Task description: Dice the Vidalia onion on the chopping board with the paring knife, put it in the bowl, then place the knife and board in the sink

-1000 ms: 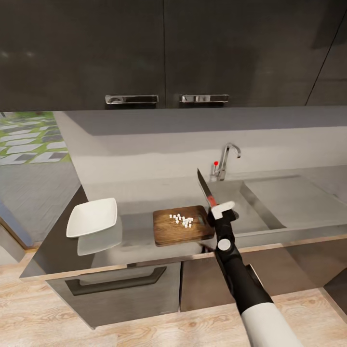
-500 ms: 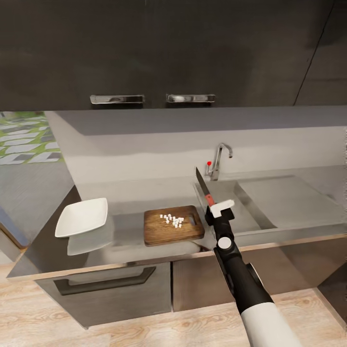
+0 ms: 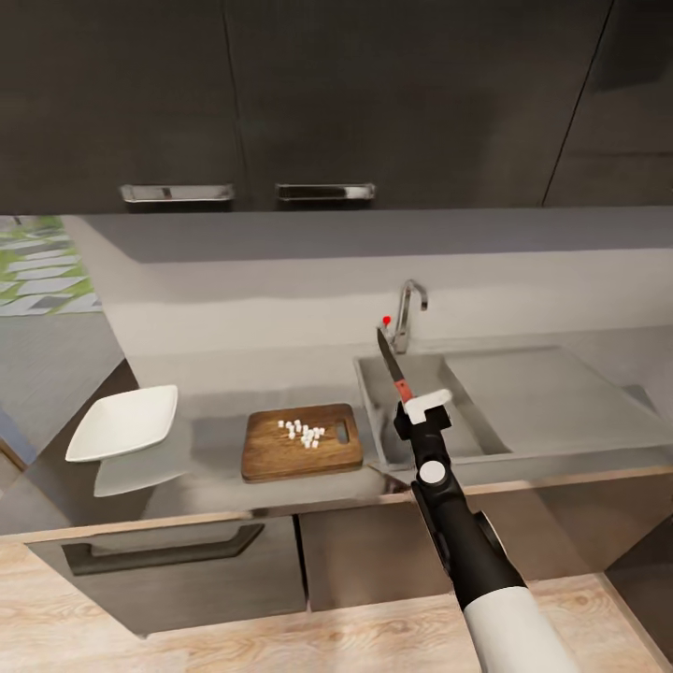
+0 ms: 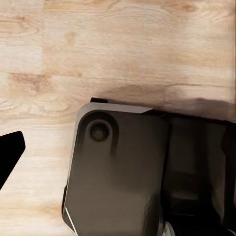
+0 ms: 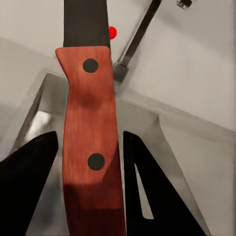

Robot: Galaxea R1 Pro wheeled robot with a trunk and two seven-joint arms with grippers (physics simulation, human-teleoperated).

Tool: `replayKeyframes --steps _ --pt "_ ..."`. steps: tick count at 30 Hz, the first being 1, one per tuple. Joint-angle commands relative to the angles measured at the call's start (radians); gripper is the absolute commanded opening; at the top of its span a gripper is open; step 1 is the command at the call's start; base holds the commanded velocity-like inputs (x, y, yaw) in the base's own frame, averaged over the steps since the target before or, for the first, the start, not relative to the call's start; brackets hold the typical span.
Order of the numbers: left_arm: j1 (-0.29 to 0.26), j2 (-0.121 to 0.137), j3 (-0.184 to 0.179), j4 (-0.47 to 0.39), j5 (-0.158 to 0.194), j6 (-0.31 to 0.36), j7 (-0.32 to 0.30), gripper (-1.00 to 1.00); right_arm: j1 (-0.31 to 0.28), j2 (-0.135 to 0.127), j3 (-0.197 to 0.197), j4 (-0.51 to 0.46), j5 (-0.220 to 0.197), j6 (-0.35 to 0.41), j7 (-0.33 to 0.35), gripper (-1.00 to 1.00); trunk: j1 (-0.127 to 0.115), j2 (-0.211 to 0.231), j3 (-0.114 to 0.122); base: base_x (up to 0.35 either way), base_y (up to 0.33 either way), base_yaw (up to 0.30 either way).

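Knife (image 3: 393, 365) held in right gripper (image 3: 422, 408) now over sink (image 3: 486, 439), view shifted; dice (image 3: 301, 432) remain on board (image 3: 299, 441).

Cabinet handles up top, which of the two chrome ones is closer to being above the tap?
The right-hand chrome handle; the tap stands further right, while the other handle sits above the bowl side.

Bowl (image 3: 123, 422) left of chopping board (image 3: 300, 442); sink (image 3: 439, 411) right; diced onion (image 3: 301, 432) on board.

chopping board (image 3: 301, 441): grained wood | sink (image 3: 486, 402): brushed steel | paring knife (image 5: 91, 142) handle: smooth red-brown wood
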Motion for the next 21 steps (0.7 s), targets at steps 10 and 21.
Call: replayKeyframes --steps 10,21 --pt "0.001 -0.001 0.002 -0.002 0.009 0.000 -0.002 1.00 -0.001 0.001 0.001 0.030 0.009 0.009 -0.003 -1.00 0.001 -0.001 -0.001 0.252 -0.217 0.001" --pt "0.001 -0.001 0.002 -0.003 0.009 0.000 -0.002 1.00 -0.001 -0.003 -0.003 0.150 -0.190 0.128 0.028 -1.00 0.001 -0.001 -0.001 0.156 -0.020 0.000"
